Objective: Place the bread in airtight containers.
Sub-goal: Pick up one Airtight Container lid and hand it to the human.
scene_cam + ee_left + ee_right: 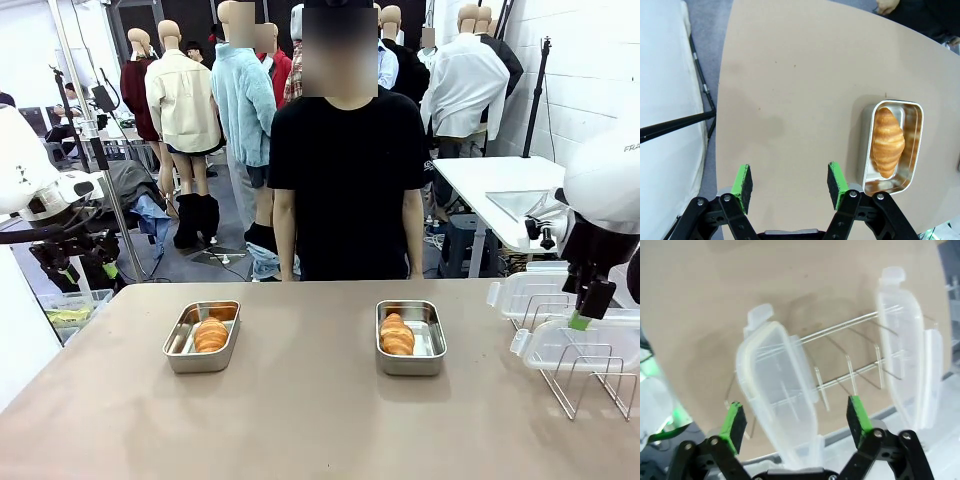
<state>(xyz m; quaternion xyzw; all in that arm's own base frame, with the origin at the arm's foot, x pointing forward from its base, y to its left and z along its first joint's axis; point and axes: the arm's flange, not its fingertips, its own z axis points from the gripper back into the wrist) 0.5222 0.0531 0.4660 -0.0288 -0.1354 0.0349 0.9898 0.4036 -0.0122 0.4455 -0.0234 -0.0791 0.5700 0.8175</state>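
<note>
1. The right gripper (796,417) hangs with its green pads spread wide and nothing in them. The near lid (780,385) leans in the wire rack (855,375) straight ahead of the fingers, and the second lid (902,340) stands off to one side of them.
2. The left gripper (790,182) is likewise apart and empty over bare table (790,75). The left tub (910,145) lies just outside one finger, with the left roll (887,141) inside.
3. The right roll (397,334) sits in the right tub (428,342), well away from both hands. Both tubs are uncovered, so capping is what remains.
4. Likely trouble: the clear lid looks thin and slick and rests loosely, so an off-centre pinch could twist it or let it slip. A pad could also catch a rack wire and drag the whole rack.
5. Pressing a lid down unevenly could squash a roll, or skid the light tub across the smooth top.
6. Room: the rack seems close to the table's edge under the right hand — a dropped lid may go over. Between the hands the table is open, and a person stands beyond the tubs.
</note>
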